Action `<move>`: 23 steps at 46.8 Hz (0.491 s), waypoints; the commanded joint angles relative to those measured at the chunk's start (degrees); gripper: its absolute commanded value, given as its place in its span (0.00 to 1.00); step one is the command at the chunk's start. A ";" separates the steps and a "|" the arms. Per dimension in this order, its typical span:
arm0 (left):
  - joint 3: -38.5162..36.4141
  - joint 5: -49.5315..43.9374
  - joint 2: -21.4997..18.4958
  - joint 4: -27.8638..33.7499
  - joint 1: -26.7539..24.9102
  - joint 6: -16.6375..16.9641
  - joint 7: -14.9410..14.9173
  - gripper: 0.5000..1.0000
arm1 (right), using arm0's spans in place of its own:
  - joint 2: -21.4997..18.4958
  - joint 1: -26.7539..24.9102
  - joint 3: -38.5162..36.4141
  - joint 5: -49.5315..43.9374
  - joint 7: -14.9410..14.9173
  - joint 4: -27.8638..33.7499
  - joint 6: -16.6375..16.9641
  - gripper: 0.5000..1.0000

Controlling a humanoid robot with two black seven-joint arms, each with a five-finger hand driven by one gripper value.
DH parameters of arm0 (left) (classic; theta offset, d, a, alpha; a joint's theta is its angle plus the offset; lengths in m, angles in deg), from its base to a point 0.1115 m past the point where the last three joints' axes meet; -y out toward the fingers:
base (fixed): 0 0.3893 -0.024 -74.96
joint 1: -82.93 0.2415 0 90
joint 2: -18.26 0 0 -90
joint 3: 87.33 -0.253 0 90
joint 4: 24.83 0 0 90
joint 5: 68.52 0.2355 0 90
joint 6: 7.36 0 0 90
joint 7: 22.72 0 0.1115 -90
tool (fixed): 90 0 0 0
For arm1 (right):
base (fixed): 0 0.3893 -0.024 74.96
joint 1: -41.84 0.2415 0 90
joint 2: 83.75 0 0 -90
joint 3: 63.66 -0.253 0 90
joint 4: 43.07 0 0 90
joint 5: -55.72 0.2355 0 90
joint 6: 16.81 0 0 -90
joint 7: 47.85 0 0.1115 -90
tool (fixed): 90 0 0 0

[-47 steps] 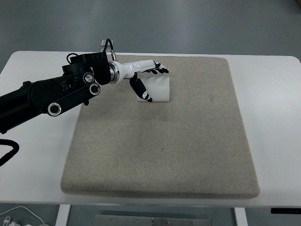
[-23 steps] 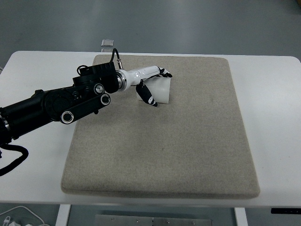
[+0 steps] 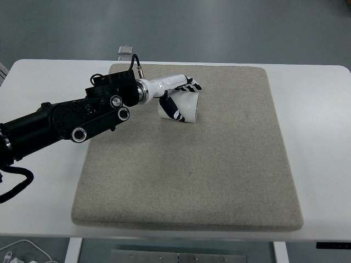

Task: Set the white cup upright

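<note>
The left hand (image 3: pixel 176 96) is wrapped around the cup (image 3: pixel 184 108), fingers over the top and thumb down the near side. The cup sits at the far part of the mat (image 3: pixel 219 164) on the bench (image 3: pixel 318 137), tilted, base not yet flat. Grasp looks made; standing it up and letting go are left. It is plain white, smooth, slightly tapered.

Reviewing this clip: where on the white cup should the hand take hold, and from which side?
Around the side wall of the white cup, coming from the left as the left hand does: the cup looks tilted on the grey mat, its curved wall exposed between thumb and fingers.
</note>
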 commanded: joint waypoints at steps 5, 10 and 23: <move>-0.07 0.53 -0.09 -0.55 0.01 -0.01 -0.01 0.45 | 0.00 0.00 0.00 0.00 0.00 0.00 0.00 0.86; 0.02 1.23 0.00 -1.43 -0.08 -0.01 -0.09 0.14 | 0.00 0.00 0.00 0.00 0.00 0.00 0.00 0.86; 1.07 0.18 -0.53 -1.08 -0.96 0.35 0.52 0.00 | 0.00 0.00 0.00 0.00 0.00 0.00 0.00 0.86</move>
